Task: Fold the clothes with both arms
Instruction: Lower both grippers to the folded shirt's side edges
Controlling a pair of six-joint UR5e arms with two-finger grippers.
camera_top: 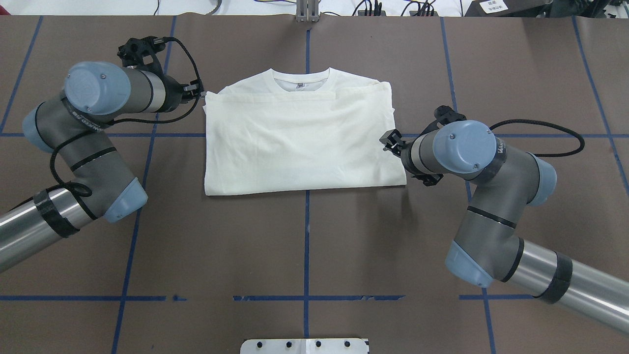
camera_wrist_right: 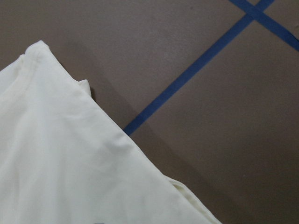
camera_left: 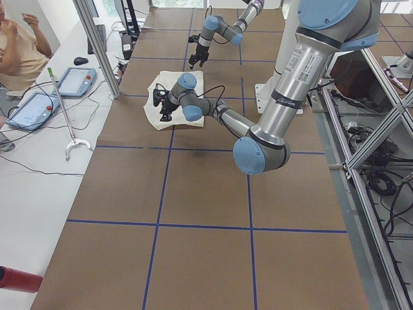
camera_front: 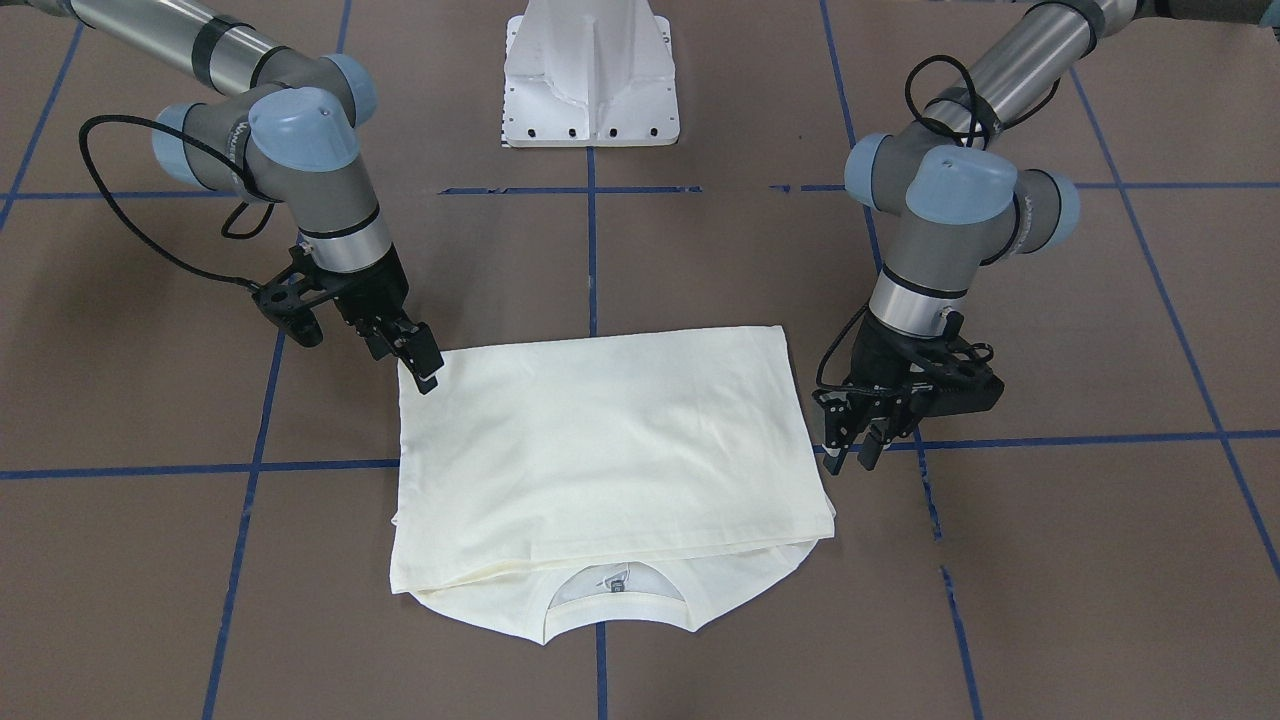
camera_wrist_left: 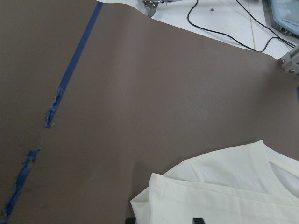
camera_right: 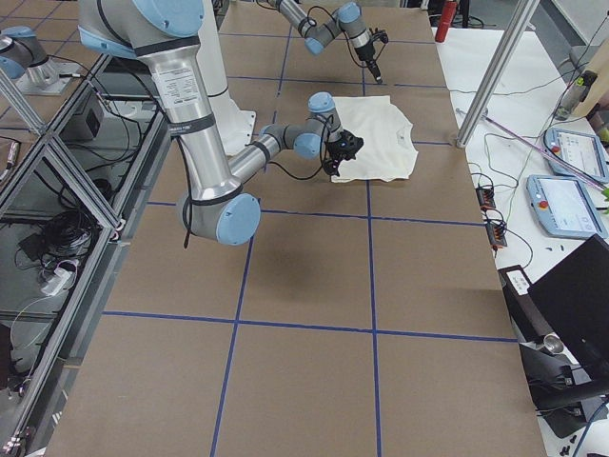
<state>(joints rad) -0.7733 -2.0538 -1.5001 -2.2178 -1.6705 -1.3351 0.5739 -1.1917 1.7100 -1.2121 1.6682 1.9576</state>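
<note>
My cream-white, thin long-sleeved T-shirt [camera_front: 610, 440] lies folded, light and limp, so I would pinch every layer at its corners. My left gripper [camera_front: 850, 455] is part open beside its edge. I cannot tell how my right gripper [camera_front: 420, 370] stands.

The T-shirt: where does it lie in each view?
Front-facing: T-shirt centre, collar at bottom.
Overhead: T-shirt upper centre, collar at top.
Exterior left: T-shirt small, upper middle.
Exterior right: T-shirt upper middle.
Left wrist: T-shirt bottom right.
Right wrist: T-shirt lower left.
Shared landmark: blue tape lines.

White pedestal [camera_front: 590, 90] stands on blue-taped table [camera_front: 720, 270], seemingly tablets [camera_right: 563, 205] alongside.
</note>
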